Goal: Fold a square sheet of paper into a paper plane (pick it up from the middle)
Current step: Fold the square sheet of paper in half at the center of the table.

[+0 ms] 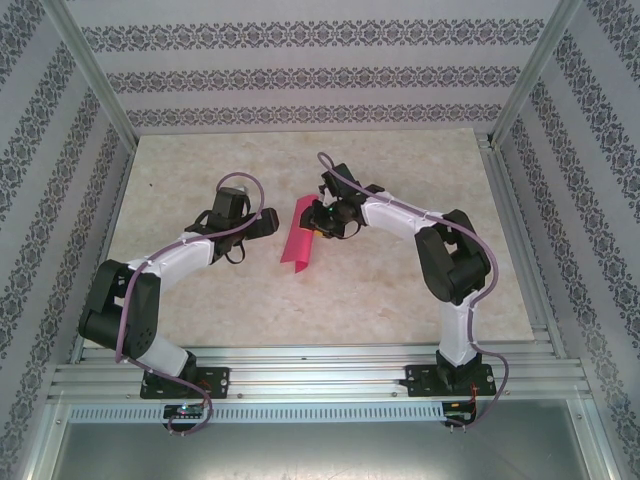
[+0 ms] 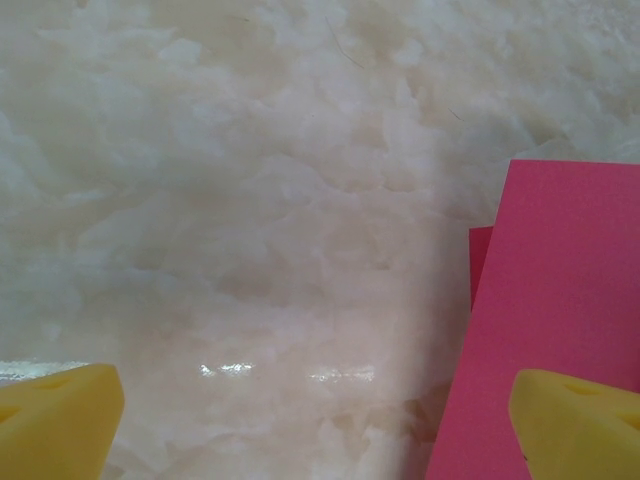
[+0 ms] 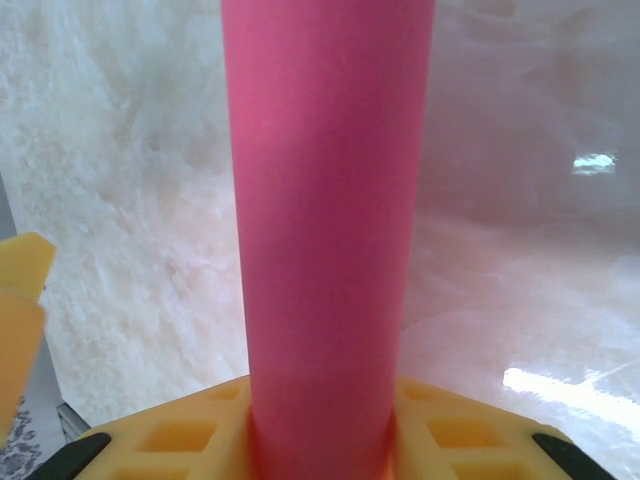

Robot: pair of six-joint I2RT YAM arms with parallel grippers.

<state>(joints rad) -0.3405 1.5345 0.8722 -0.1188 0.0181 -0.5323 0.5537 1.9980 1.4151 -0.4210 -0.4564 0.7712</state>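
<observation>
The square sheet of paper [image 1: 297, 245] is bright magenta and is held folded into a narrow strip above the table's middle, its far end raised. My right gripper [image 1: 322, 228] is at the strip's upper right side. In the right wrist view the paper [image 3: 330, 200] runs up from between the two lower fingers [image 3: 480, 430]. The other finger [image 3: 20, 300] at the left is my left gripper's; the right gripper [image 3: 170, 355] is closed on the paper. My left gripper [image 1: 268, 222] is just left of the strip. It is open [image 2: 320, 420], with the right finger [image 2: 575, 420] over the paper's edge [image 2: 560, 300]. The paper plane is not made yet.
The marble-patterned tabletop [image 1: 400, 290] is bounded by aluminium rails [image 1: 320, 365] at the near edge and patterned walls [image 1: 300, 80] at the back and sides. Both arms reach inward from their bases, elbows out toward the table's sides.
</observation>
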